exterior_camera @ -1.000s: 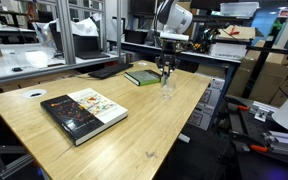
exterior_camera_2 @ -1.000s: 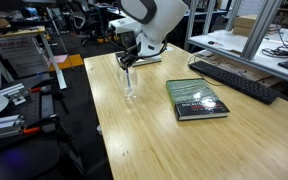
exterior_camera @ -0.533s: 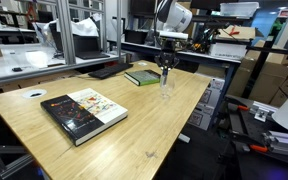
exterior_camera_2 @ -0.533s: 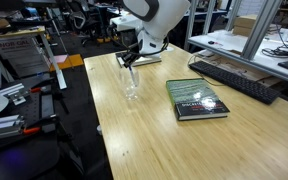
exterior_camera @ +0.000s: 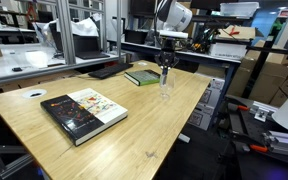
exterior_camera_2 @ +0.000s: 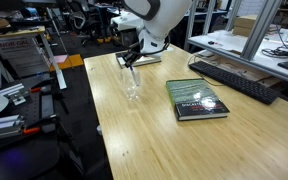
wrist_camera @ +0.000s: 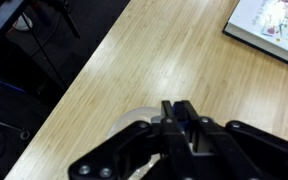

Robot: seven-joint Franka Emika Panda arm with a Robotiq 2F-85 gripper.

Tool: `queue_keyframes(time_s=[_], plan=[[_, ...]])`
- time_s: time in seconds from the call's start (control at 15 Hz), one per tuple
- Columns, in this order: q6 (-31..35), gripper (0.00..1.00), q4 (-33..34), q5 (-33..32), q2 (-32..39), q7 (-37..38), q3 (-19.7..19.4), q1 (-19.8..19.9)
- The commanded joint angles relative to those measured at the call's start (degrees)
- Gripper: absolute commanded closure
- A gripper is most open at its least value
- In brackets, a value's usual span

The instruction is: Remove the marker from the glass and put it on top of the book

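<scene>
The clear glass (exterior_camera: 167, 88) stands on the wooden table near its far edge and also shows in the other exterior view (exterior_camera_2: 131, 86). My gripper (exterior_camera: 166, 64) (exterior_camera_2: 133, 62) hangs straight over the glass. In the wrist view the jaws (wrist_camera: 180, 118) are shut on the dark marker (wrist_camera: 179, 108), with the glass rim (wrist_camera: 134, 122) just below. The marker's lower end is hard to make out against the glass. The thin green book (exterior_camera: 141, 77) lies flat beside the glass, in full view in both exterior views (exterior_camera_2: 152, 60).
The large black-and-white book (exterior_camera: 82, 112) (exterior_camera_2: 196, 99) lies on the table (exterior_camera: 164, 130), well away from the glass; its corner shows in the wrist view (wrist_camera: 269, 30). The table edge runs close by the glass. Desks, a keyboard and shelves surround the table.
The gripper has crept slightly upward over the glass with the marker in it. The glass has shifted slightly; both books have not moved.
</scene>
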State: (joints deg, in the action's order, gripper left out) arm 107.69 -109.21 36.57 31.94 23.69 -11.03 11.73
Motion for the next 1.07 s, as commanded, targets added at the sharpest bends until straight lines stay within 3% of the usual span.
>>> queue_keyframes(time_s=[0.0, 0.67, 0.73, 0.8, 0.87, 1.0], plan=[[-1.4, 0.97, 0.5, -0.6, -0.5, 0.7, 0.0, 0.5], [-0.7, 0.97, 0.7, -0.7, -0.5, -0.3, 0.0, 0.6], [-0.5, 0.81, 0.7, -0.6, -0.5, -0.1, 0.0, 0.6], [-0.4, 0.6, 0.7, -0.6, -0.5, -0.1, 0.0, 0.5], [-0.2, 0.77, 0.6, -0.5, -0.6, -0.1, 0.0, 0.5], [0.3, 0.85, 0.6, -0.4, -0.6, -0.1, 0.0, 0.5]])
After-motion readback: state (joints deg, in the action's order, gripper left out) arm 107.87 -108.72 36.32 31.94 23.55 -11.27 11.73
